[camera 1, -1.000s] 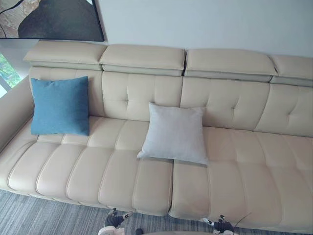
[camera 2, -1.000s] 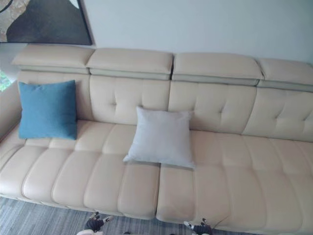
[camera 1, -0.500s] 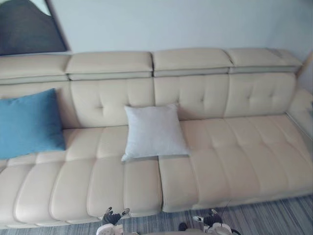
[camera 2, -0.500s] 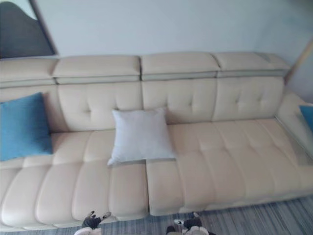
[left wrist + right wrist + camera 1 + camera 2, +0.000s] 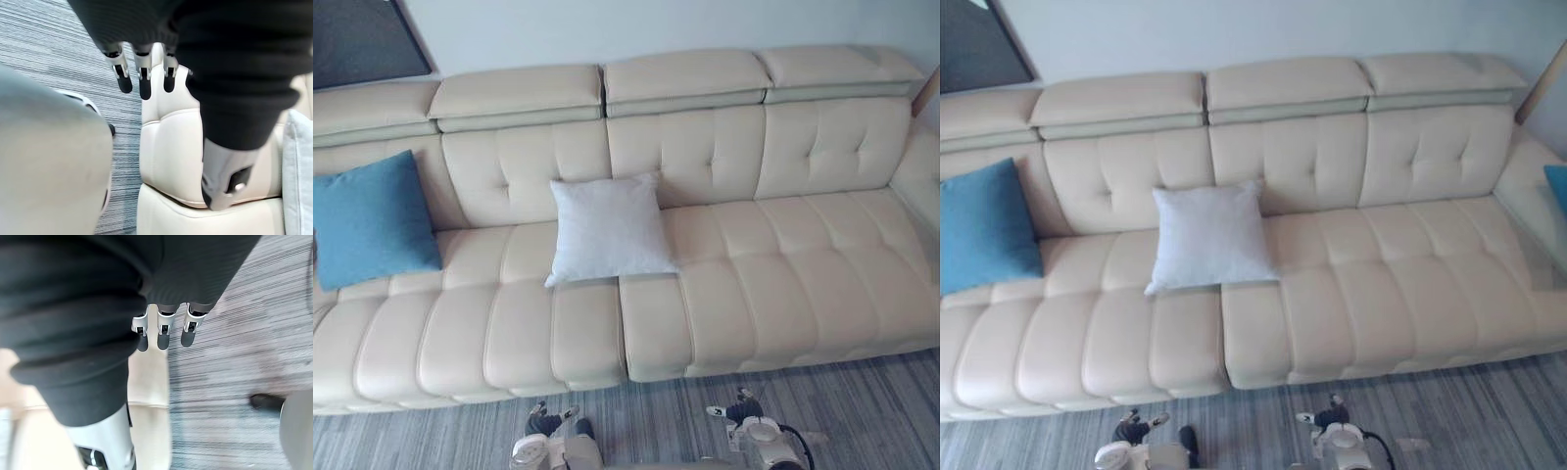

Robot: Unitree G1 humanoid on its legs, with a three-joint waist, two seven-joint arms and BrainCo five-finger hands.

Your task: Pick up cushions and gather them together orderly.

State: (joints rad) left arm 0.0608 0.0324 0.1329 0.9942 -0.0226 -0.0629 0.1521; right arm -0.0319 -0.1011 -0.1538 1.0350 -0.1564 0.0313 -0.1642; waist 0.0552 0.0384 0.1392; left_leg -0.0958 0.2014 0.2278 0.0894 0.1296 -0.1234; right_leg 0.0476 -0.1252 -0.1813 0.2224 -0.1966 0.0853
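Left hand (image 5: pixel 145 82), right hand (image 5: pixel 164 329) hang, fingers straight

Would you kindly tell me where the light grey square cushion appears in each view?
Left eye view: light grey square fabric cushion, centre-left, against the backrest.
Right eye view: same cushion, slightly further left.
Left wrist view: a grey fabric strip, likely it.
Right wrist view: I cannot pick it out.
Shared landmark: cream leather sofa's seat split, below the cushion's front edge.
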